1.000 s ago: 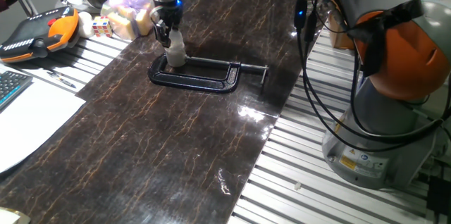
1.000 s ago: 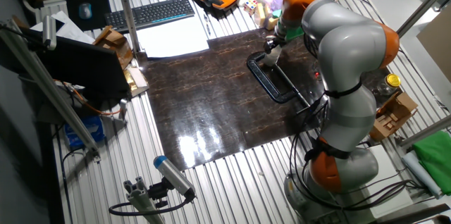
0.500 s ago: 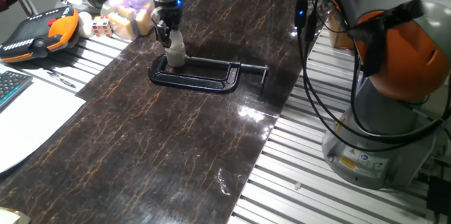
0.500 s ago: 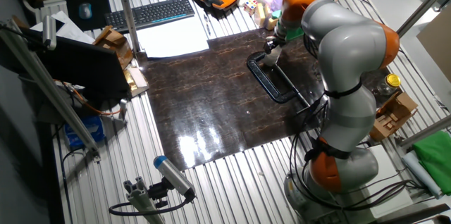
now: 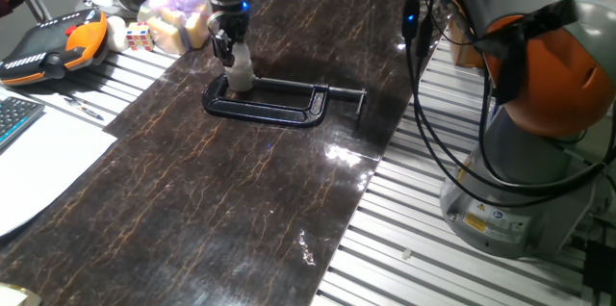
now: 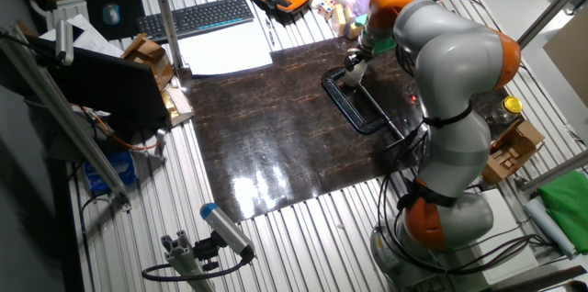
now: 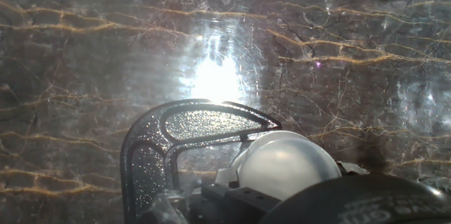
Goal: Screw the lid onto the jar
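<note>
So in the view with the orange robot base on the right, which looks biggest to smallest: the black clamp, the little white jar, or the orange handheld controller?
1. The black C-clamp spans the most.
2. The orange handheld controller looks smaller, though the picture's edge cuts it off, so its full size is unsure.
3. The jar is clearly smallest, standing in the clamp under the gripper.

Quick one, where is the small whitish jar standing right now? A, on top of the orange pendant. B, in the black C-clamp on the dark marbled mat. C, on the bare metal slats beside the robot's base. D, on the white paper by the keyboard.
B: the jar stands in the black C-clamp on the dark mat, with the tool directly above it.
</note>
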